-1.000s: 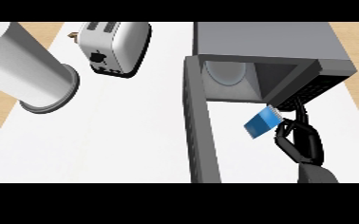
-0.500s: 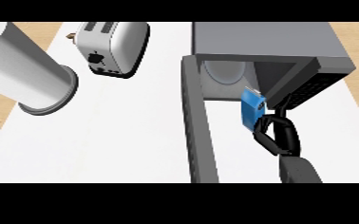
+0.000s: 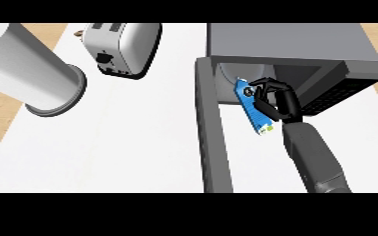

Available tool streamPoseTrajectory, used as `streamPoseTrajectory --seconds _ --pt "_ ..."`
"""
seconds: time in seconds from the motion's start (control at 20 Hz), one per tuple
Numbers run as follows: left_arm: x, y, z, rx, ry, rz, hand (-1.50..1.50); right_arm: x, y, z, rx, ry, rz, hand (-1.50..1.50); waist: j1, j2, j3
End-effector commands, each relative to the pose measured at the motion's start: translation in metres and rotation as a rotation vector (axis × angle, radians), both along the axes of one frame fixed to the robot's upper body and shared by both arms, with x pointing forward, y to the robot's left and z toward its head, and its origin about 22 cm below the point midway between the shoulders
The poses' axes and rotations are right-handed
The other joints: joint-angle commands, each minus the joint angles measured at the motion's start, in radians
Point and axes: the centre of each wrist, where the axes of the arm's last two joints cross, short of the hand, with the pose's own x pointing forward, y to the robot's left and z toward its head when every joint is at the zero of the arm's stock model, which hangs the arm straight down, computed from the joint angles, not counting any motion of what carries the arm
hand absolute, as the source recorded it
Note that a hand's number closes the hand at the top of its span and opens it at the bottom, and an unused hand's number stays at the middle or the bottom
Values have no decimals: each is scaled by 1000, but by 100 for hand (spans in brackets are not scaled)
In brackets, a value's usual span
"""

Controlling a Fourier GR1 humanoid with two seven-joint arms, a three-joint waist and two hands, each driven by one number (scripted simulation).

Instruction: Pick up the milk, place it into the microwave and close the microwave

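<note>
The right hand (image 3: 277,100) curls its black fingers round the milk (image 3: 253,111), a blue carton that lies along the hand's left side, tilted, its top end pointing into the microwave (image 3: 295,42). Hand and carton sit at the mouth of the open cavity, just right of the open microwave door (image 3: 212,130), which shows edge-on. The grey forearm rises from the lower edge, angled up and leftward. On the white counter (image 3: 133,140) to the left stand a toaster (image 3: 122,47) and a grey cylinder (image 3: 37,75).
</note>
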Motion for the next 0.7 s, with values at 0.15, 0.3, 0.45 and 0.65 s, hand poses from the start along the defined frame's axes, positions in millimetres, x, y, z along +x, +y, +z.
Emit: streamPoseTrajectory --seconds 0.15,0.3,0.45,0.65 --pt "1 -5 16 -47 -68 -53 -150 37 -6 33 -54 36 -26 150 15 11 2" --pt "19 -4 10 -57 -92 -64 -150 56 2 58 -73 42 -34 150 25 23 3" --pt "15 -6 17 -44 -118 -65 -150 66 -27 81 -100 40 -26 150 35 22 3" --pt "23 -6 13 -41 -117 -93 -150 76 -18 94 -231 7 -124 150 64 38 4"
